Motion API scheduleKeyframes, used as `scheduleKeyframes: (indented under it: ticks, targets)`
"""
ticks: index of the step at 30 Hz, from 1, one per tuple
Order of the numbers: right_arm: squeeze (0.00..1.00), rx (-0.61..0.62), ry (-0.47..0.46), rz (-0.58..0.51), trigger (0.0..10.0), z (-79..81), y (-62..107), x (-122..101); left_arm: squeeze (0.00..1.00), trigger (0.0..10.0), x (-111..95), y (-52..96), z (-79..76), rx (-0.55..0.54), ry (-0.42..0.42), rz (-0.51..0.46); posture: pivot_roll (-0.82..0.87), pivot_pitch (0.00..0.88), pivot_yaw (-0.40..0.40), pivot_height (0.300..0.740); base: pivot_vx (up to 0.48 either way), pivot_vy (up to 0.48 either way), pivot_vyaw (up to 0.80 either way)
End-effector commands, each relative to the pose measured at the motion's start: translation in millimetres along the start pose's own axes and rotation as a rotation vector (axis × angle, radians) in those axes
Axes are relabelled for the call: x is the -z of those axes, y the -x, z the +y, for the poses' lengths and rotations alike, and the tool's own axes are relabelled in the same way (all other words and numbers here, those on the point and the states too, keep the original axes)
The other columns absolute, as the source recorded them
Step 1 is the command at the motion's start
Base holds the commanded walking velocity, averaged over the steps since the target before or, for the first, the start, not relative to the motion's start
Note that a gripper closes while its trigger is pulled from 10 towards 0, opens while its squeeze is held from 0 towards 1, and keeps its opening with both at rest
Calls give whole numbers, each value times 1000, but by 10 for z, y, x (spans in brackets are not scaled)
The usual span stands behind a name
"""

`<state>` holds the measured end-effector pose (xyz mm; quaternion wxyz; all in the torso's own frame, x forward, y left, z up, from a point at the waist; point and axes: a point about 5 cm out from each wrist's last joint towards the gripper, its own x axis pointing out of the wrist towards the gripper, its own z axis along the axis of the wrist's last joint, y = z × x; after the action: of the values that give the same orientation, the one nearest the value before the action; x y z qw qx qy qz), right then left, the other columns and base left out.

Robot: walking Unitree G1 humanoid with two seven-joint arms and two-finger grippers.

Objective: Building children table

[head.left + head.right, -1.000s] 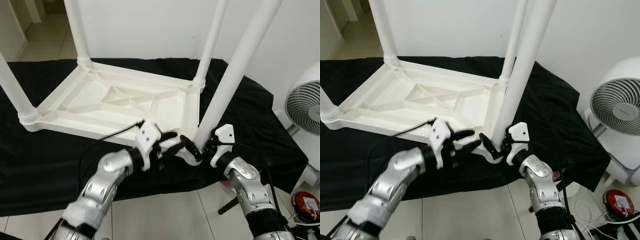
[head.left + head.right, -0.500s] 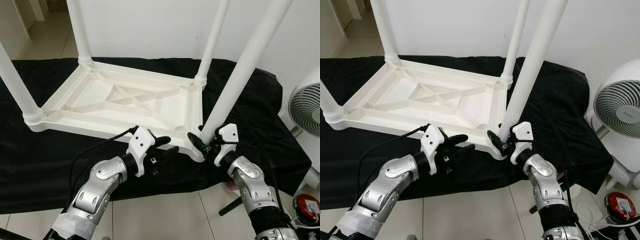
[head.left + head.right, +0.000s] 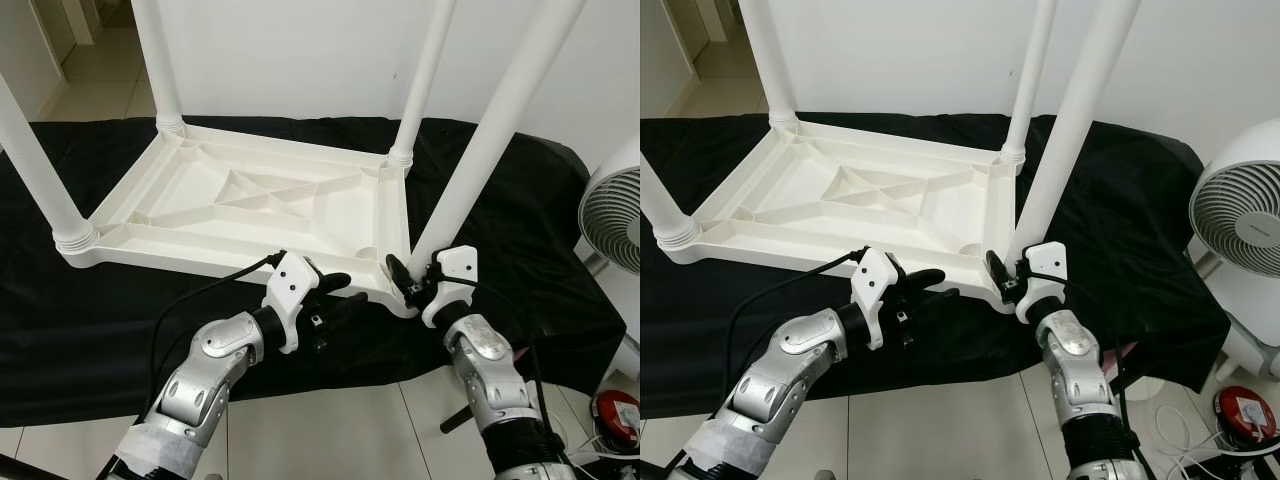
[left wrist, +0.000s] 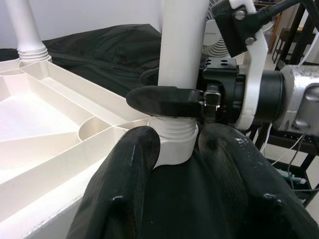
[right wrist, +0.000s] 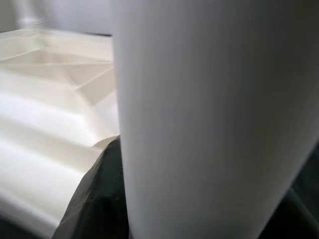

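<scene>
Gripping table leg [image 3: 470, 160] (right gripper [image 3: 408, 283])

A white plastic children's table [image 3: 250, 205] lies upside down on the black cloth [image 3: 90, 320], ribbed underside up, four round legs [image 3: 490, 130] standing upright at its corners.

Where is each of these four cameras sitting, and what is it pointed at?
Left eye view: on the head, looking down at the upturned white table on black cloth; both silver arms show.
Right eye view: same head, same scene, plus a fan.
Left wrist view: along the left claw at the near leg, gripped by the right claw.
Right wrist view: pressed close to that leg.
All four share the near leg.
</scene>
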<state>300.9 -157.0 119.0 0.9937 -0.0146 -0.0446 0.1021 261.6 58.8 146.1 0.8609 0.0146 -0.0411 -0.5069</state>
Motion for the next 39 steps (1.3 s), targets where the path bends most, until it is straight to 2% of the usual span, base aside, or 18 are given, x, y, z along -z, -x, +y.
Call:
scheduleKeyframes:
  ticks: [1, 5, 8, 10, 11, 12, 13, 15, 16, 18, 20, 21, 22, 23, 26, 30, 33, 39]
  targets:
    - [0, 120, 14, 84, 10000, 61, 66, 144, 0, 10000, -19, -23, -4, -53, 0, -9, -86, 0, -37, 740, 0, 0, 0]
    - [0, 166, 0, 99, 10000, 127, 71, 175, 0, 10000, -19, -24, -11, -59, 1, -12, -75, 0, -46, 740, 0, 0, 0]
    - [0, 282, -59, 167, 10000, 271, 53, 293, 0, 10000, -19, -11, -46, -73, 26, -21, -55, 0, -54, 740, 0, 0, 0]
    - [0, 271, -66, 160, 10000, 292, 38, 284, 0, 10000, -22, -9, -49, -75, 33, -22, -55, 0, -54, 740, 0, 0, 0]
    - [133, 263, -69, 152, 10000, 301, 30, 271, 0, 10000, -24, -6, -51, -76, 33, -21, -53, 0, -55, 740, 0, 0, 0]
    - [133, 261, -70, 149, 10000, 308, 27, 260, 0, 10000, -25, -4, -53, -75, 33, -20, -53, 0, -55, 740, 0, 0, 0]
    - [537, 255, -69, 147, 10000, 306, 25, 252, 0, 10000, -22, 2, -49, -75, 28, -17, -53, 0, -55, 740, 0, 0, 0]
    - [537, 255, -69, 147, 10000, 306, 25, 252, 0, 10000, -22, 2, -49, -75, 28, -17, -53, 0, -55, 740, 0, 0, 0]
    - [1000, 222, -102, 138, 10000, 308, 21, 239, 0, 10000, -6, 7, -48, -66, 34, -6, -54, 0, -56, 740, 0, 0, 0]
    - [1000, 222, -102, 138, 10000, 308, 21, 239, 0, 10000, -6, 7, -48, -66, 34, -6, -54, 0, -56, 740, 0, 0, 0]
    - [1000, 104, -98, 93, 10000, 247, 11, 151, 0, 10000, 18, 1, -27, -60, 41, 15, -67, 0, -59, 740, 0, 0, 0]
    - [1000, 104, -98, 93, 10000, 247, 11, 151, 0, 10000, 18, 1, -27, -60, 41, 15, -67, 0, -59, 740, 0, 0, 0]
    - [1000, 47, -81, 78, 10000, 201, 12, 117, 0, 10000, 24, -7, -23, -58, 43, 21, -67, 0, -60, 740, 0, 0, 0]
    - [0, -20, -70, 76, 10000, 155, 18, 100, 0, 10000, 28, -11, -16, -61, 36, 26, -68, 0, -62, 740, 0, 0, 0]
    - [0, -126, -62, 67, 10000, 58, 33, 87, 0, 10000, 39, -8, -17, -61, 38, 33, -68, 0, -66, 740, 0, 0, 0]
    - [0, -171, -44, 63, 10000, -18, 36, 93, 0, 10000, 54, 8, -19, -60, 40, 40, -68, 0, -66, 740, 0, 0, 0]
    - [0, -311, 13, 63, 10000, -120, -12, 65, 0, 10000, 98, 36, -35, -45, 25, 61, -66, 0, -72, 740, 0, 0, 0]
    - [0, -470, 68, 67, 10000, -153, -131, -8, 0, 10000, 92, 30, -69, -24, 8, 47, -66, 0, -69, 740, 0, 0, 0]
